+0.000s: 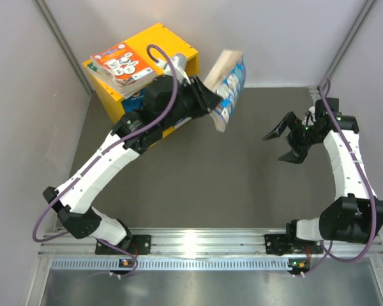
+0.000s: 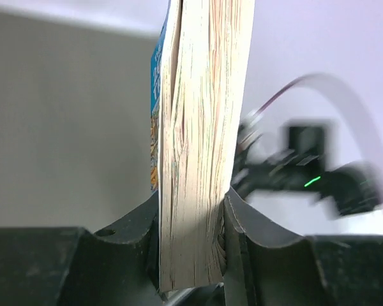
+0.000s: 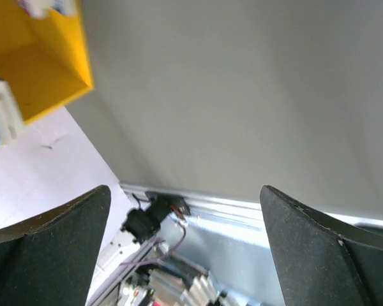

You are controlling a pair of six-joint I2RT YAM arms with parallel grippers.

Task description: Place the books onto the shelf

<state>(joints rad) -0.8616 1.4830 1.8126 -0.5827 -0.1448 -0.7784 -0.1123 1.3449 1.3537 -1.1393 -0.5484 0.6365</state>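
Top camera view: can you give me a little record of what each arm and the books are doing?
Shelf: bright yellow boxy cabinet, far left of the grey table
Books on top: colourful paperbacks stacked on its roof
Left gripper: shut on one blue-covered paperback, held up beside the shelf
Right gripper: open, empty

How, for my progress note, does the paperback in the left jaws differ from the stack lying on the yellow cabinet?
The held paperback tilts on edge in the air; the colourful paperback stack lies flat atop the bright yellow shelf. The left gripper clamps the single book; nothing grips the stack. Neither is in a compartment.
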